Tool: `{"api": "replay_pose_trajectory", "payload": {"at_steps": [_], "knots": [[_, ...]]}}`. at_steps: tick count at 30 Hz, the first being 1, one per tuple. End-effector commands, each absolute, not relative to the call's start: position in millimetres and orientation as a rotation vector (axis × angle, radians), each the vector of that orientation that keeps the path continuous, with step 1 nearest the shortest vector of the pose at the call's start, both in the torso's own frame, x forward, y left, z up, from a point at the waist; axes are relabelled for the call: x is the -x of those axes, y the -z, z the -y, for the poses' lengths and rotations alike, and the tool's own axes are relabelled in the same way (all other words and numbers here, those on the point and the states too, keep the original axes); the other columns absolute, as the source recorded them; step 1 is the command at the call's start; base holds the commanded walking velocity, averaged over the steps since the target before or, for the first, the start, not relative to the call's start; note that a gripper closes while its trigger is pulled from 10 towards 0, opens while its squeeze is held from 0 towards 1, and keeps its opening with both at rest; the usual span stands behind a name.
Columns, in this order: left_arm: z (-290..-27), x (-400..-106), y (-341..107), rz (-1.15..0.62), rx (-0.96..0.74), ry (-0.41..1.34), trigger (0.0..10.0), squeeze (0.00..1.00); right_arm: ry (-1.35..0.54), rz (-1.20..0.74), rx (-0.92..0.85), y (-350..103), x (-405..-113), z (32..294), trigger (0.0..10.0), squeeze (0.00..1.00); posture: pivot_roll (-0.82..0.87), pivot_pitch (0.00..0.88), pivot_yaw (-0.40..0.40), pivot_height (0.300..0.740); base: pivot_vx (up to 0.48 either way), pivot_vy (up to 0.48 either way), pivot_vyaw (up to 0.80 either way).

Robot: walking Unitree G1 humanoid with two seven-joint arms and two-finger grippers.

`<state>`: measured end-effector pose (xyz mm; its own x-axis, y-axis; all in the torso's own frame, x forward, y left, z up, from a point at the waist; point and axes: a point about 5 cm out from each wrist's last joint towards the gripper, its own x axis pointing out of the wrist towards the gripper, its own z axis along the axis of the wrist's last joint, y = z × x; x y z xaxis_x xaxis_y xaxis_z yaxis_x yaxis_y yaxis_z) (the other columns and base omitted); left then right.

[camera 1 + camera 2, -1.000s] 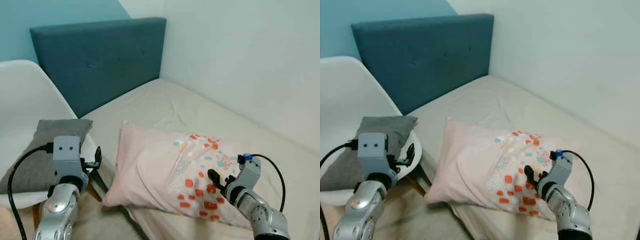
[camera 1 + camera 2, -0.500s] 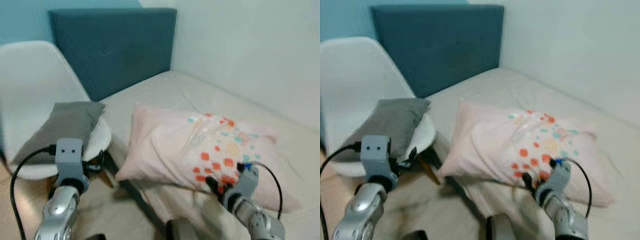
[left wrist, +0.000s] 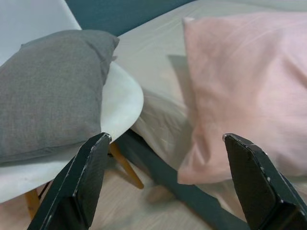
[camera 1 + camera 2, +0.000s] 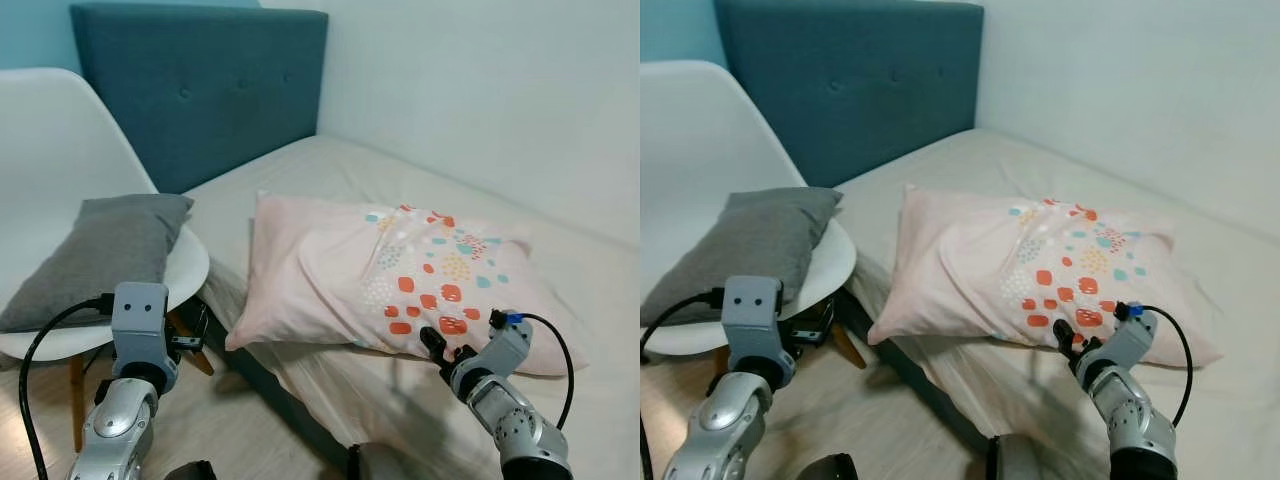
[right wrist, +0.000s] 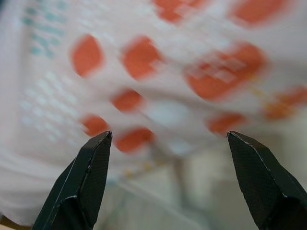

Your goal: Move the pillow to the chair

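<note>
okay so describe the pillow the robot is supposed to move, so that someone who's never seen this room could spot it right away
Start at the bed with the teal headboard in the corner. The pink pillow lies flat on the mattress near the bed's edge, just ahead of the open right gripper. Unlike the plain grey pillow on the white chair beside the bed, it is pale pink with orange and teal patches printed across its middle.

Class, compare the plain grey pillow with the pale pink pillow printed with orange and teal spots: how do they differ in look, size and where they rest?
The plain grey pillow has no pattern; the pale pink pillow carries orange and teal spots across its middle. The grey one looks smaller than the pink one. The grey one leans on the white plastic chair; the pink one lies flat on the beige bed. Both are soft, rectangular cushions, and neither is held.
</note>
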<state>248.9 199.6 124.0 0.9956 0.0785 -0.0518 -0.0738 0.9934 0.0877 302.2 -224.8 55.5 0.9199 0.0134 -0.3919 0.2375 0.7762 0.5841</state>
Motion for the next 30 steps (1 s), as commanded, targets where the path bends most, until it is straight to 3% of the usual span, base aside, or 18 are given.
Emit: {"api": "replay_pose_trajectory", "payload": {"at_steps": [1,12,24,30], "knots": [[-198.0,-248.9,-129.1,-0.045,-0.105,-0.06,10.0,0.0,0.13,-0.339,-0.705,-60.6,-308.3,232.7,10.0,0.0,-0.08,0.0,-0.085,0.491,0.0,0.0,0.0],[-213.6,-244.8,-145.7,-0.008,-0.19,-0.053,10.0,0.0,0.193,-0.272,-0.856,-55.3,-322.7,236.7,10.0,0.0,-0.03,0.0,-0.074,0.491,0.0,0.0,0.0],[-225.4,-237.1,-165.8,0.016,-0.343,0.012,10.0,0.0,0.281,-0.388,-0.996,-23.3,-309.5,214.7,10.0,0.0,-0.02,0.128,-0.068,0.491,0.0,0.0,0.0],[-228.6,-234.7,-175.1,0.035,-0.4,0.021,10.0,0.0,0.258,-0.335,-1.108,-17.7,-304.3,211.4,10.0,0.0,-0.02,0.172,-0.06,0.491,0.0,0.0,0.0]]}}
